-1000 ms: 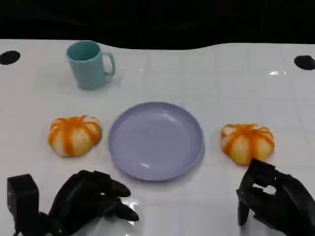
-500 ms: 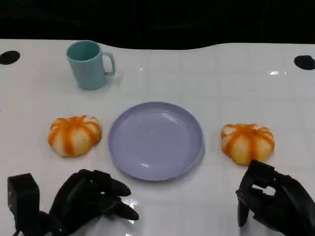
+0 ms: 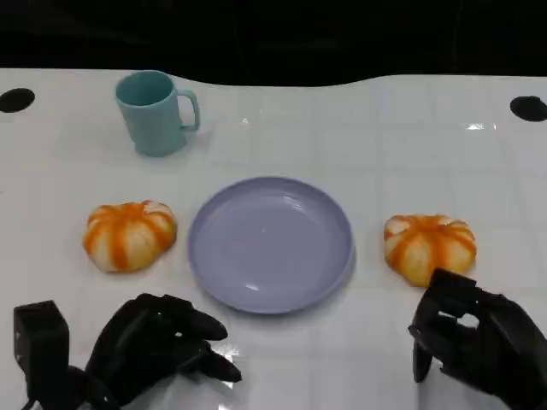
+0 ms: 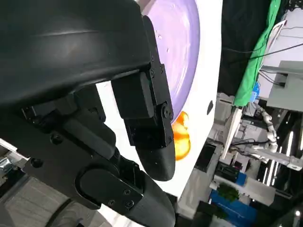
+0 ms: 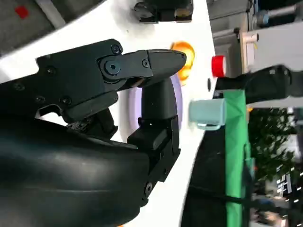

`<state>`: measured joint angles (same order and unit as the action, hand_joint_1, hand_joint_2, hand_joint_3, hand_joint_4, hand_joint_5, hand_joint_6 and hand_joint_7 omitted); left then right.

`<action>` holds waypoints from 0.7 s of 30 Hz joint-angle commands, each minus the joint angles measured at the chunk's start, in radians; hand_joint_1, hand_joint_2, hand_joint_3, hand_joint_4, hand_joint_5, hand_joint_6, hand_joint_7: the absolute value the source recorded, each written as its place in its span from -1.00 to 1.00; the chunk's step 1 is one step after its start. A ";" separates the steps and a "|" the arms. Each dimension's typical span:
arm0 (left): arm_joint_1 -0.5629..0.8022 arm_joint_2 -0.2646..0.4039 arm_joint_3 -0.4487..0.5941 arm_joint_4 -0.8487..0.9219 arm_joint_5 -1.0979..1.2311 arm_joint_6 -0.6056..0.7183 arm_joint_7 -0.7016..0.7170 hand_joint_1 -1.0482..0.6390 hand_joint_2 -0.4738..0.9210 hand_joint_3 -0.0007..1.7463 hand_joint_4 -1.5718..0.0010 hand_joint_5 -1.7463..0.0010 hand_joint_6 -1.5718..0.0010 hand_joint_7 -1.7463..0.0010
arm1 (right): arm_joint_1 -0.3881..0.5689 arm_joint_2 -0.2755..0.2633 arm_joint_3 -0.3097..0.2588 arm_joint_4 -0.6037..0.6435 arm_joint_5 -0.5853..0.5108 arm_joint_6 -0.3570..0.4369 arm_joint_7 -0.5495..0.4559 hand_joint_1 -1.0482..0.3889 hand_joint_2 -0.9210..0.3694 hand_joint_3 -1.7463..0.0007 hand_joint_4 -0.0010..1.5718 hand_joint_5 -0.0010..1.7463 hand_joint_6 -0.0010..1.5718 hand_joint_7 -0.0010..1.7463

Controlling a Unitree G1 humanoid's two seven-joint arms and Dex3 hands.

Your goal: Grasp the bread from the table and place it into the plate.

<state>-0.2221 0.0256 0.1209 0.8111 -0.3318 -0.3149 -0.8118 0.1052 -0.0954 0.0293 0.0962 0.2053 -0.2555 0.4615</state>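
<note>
Two orange-and-white pumpkin-shaped breads lie on the white table, one on each side of a lilac plate (image 3: pixel 270 243): the left bread (image 3: pixel 129 234) and the right bread (image 3: pixel 429 247). My left hand (image 3: pixel 158 346) hovers at the near edge, below the left bread, fingers spread and holding nothing. Just in front of the right bread is my right hand (image 3: pixel 470 337), fingers nearly closed and bent down, holding nothing. In the left wrist view my left hand (image 4: pixel 118 118) reaches toward the plate (image 4: pixel 182 47), with a bread (image 4: pixel 182 139) beyond. The right wrist view shows my right hand (image 5: pixel 118 118) and a bread (image 5: pixel 183 59).
A teal mug (image 3: pixel 155 112) stands at the back left, its handle to the right; the mug (image 5: pixel 208 113) also appears in the right wrist view. Two black round holes (image 3: pixel 528 108) mark the table's far corners. Behind the table's far edge it is dark.
My right hand has crept slightly forward toward the right bread. The left hand, breads, plate and mug have not moved.
</note>
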 commanded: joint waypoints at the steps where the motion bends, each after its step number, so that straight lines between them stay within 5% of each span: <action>1: -0.004 0.014 0.004 0.013 0.008 -0.006 -0.007 -1.00 0.68 -1.00 -1.00 0.76 -0.99 0.97 | -0.057 -0.049 -0.016 0.038 -0.035 -0.119 0.025 -0.31 -1.00 0.73 -0.34 0.80 -0.37 0.32; 6: -0.003 0.013 0.004 0.012 0.010 -0.010 -0.004 -1.00 0.68 -1.00 -1.00 0.77 -0.99 0.98 | -0.114 -0.123 -0.023 0.052 -0.120 -0.169 0.010 -0.30 -1.00 0.81 -0.40 0.19 -0.39 -0.28; 12: -0.009 0.013 0.008 0.018 0.006 -0.002 -0.006 -1.00 0.68 -1.00 -1.00 0.77 -1.00 0.98 | -0.141 -0.217 -0.026 0.008 -0.284 -0.166 -0.060 -0.36 -1.00 0.89 -0.58 -0.24 -0.41 -0.82; 17: -0.014 0.014 0.011 0.026 0.000 0.005 -0.011 -1.00 0.66 -1.00 -1.00 0.76 -1.00 0.98 | -0.189 -0.315 -0.002 -0.033 -0.585 -0.190 -0.198 -0.43 -1.00 0.94 -0.63 -0.56 -0.52 -0.99; 21: -0.011 0.014 0.009 0.023 0.008 -0.003 -0.003 -1.00 0.67 -1.00 -1.00 0.75 -1.00 0.97 | -0.227 -0.342 0.028 -0.032 -0.738 -0.175 -0.289 -0.49 -0.96 0.99 -0.61 -0.65 -0.58 -1.00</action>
<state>-0.2334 0.0255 0.1258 0.8247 -0.3334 -0.3157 -0.8157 -0.0948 -0.4092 0.0381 0.0706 -0.4653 -0.4348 0.2177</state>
